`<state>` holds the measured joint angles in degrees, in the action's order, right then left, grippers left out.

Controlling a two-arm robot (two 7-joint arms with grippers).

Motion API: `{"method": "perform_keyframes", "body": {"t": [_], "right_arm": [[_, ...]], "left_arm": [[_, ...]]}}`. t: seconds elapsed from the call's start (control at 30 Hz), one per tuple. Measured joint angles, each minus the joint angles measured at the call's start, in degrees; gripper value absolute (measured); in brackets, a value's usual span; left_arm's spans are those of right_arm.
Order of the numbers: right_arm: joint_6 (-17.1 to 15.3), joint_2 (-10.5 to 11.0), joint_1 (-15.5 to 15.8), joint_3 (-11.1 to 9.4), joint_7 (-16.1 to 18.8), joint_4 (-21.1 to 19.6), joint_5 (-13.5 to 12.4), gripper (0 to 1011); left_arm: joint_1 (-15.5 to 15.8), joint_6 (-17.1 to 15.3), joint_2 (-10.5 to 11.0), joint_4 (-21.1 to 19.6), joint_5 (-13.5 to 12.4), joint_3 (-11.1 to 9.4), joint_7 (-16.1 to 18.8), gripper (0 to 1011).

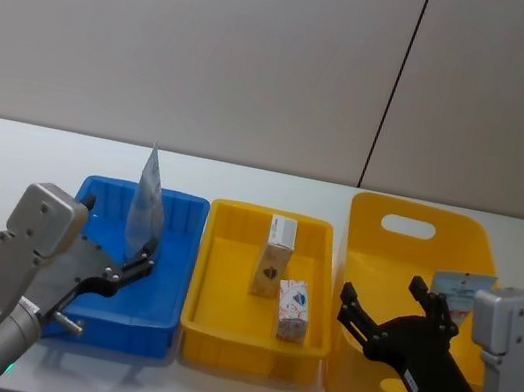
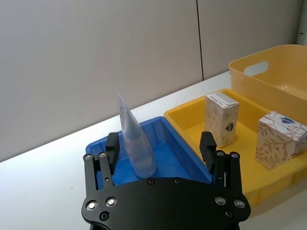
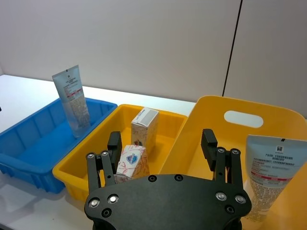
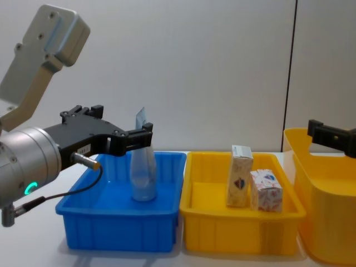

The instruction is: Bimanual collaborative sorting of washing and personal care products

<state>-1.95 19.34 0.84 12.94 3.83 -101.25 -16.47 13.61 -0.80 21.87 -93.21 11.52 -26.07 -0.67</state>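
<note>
1. Risk, squeeze tube (image 2: pixel 135 143): stands on its cap in the blue bin (image 4: pixel 119 233), a narrow footing under a tall soft body; judged liable to topple if a finger of the left gripper (image 2: pixel 160 148) brushes it, or if the fingers close off-centre; a pinch high on the flat sealed end would likely fold it rather than hold it.
2. Risk, cartons: taller beige carton (image 1: pixel 277 257) and squat patterned carton (image 1: pixel 293 310) stand just beside each other in the middle yellow bin (image 4: pixel 239 236); contact between them cannot be told; a grip on one may drag or tip the other.
3. Risk, pale blue-white squeeze tube: stands in the large yellow bin (image 1: pixel 414 253), close to the right gripper (image 3: pixel 161 143); a careless descent could knock it flat.
4. Orientation: tube long axis near vertical, cap down, flat sealed end up and tilted slightly; other tube likewise near upright, sealed end up; beige carton upright on its small end; squat carton upright, nearer the robot than the beige one.
5. Left gripper: low over the blue bin; fingers apart; tube well ahead of them, not clamped.
6. Right gripper: over the near part of the large yellow bin; fingers apart, holding nothing.
7. All three bins sit side by side on the white table (image 1: pixel 4 161).
</note>
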Motion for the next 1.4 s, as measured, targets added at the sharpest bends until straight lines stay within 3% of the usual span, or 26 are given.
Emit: {"method": "perform_keyframes", "body": {"t": [0.67, 1.07, 1.4], "right_arm": [[-1.26, -0.37, -0.63, 0.53, 0.73, -0.42, -0.03, 1003], [-8.48, -2.35, -4.06, 2.92, -0.04, -0.89, 1.02, 1003], [-16.60, -4.88, -8.43, 6.17, -3.09, 0.70, 4.47, 1003]], "left_arm": [[-0.02, 0.01, 0.02, 0.01, -0.04, 0.05, 0.05, 1001], [-0.02, 0.00, 0.02, 0.04, -0.03, 0.05, 0.04, 1001], [-0.02, 0.00, 0.02, 0.04, -0.03, 0.05, 0.04, 1001]]}}
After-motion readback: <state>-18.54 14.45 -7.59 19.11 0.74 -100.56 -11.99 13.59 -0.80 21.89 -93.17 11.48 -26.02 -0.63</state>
